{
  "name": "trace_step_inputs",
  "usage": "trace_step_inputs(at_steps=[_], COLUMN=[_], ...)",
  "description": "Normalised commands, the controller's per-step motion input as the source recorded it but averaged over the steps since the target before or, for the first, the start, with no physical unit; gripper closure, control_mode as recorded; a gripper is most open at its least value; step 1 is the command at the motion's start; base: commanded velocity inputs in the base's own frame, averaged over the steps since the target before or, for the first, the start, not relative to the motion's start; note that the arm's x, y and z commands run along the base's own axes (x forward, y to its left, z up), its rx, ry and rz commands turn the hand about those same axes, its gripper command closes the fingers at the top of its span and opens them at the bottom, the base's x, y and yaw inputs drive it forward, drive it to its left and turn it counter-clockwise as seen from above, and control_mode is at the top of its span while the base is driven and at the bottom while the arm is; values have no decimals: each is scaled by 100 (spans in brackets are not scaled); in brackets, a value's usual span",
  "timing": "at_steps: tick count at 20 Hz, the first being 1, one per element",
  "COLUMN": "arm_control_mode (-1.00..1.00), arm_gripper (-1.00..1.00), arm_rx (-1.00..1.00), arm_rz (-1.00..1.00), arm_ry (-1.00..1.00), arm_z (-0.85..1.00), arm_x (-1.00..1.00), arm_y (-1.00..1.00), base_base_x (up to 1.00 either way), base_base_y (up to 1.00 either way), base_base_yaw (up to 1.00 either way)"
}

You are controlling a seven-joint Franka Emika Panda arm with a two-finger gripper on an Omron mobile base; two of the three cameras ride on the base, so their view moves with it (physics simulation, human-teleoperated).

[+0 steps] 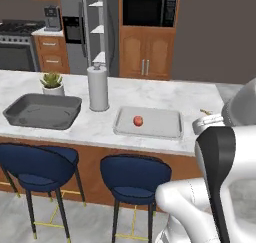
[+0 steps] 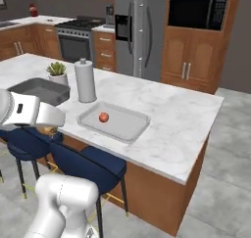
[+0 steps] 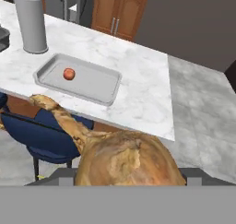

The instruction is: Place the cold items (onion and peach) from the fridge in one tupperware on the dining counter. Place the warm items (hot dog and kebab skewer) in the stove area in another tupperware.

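A: Start big. Where does the worktop (image 1: 150, 94) end, measured from the light tupperware (image 1: 165, 129)?

B: Its near edge runs just in front of the tupperware, above two blue stools (image 1: 135, 179). To the right of the tupperware lies a broad bare stretch of marble out to the worktop's corner, then open grey floor (image 2: 230, 149).

A: And on the other side?

B: A paper towel roll (image 1: 98, 87) stands upright just left of the tupperware, behind its far left corner. Further left sits a dark tupperware (image 1: 42, 111), with a potted plant (image 1: 52, 83) behind it.

A: The hand?

B: The hand (image 3: 126, 179) hangs before the worktop's near edge, nearer than the light tupperware, gripping an onion (image 3: 124, 161), its dry stem pointing toward the stools.

A: The peach (image 1: 138, 120)?

B: It lies inside the light tupperware, left of its middle.
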Motion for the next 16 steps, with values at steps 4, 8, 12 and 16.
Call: trace_step_inputs(at_steps=[4, 8, 12, 16], arm_control_mode=[100, 100, 100, 100], arm_gripper=[100, 100, 100, 100], arm_rx=[0, 0, 0, 0], arm_rz=[0, 0, 0, 0], arm_ry=[0, 0, 0, 0], arm_z=[0, 0, 0, 0], arm_x=[0, 0, 0, 0], arm_y=[0, 0, 0, 0], base_base_x=[50, 37, 65, 87], base_base_y=[37, 58, 63, 42], base_base_yaw=[-45, -34, -27, -17])
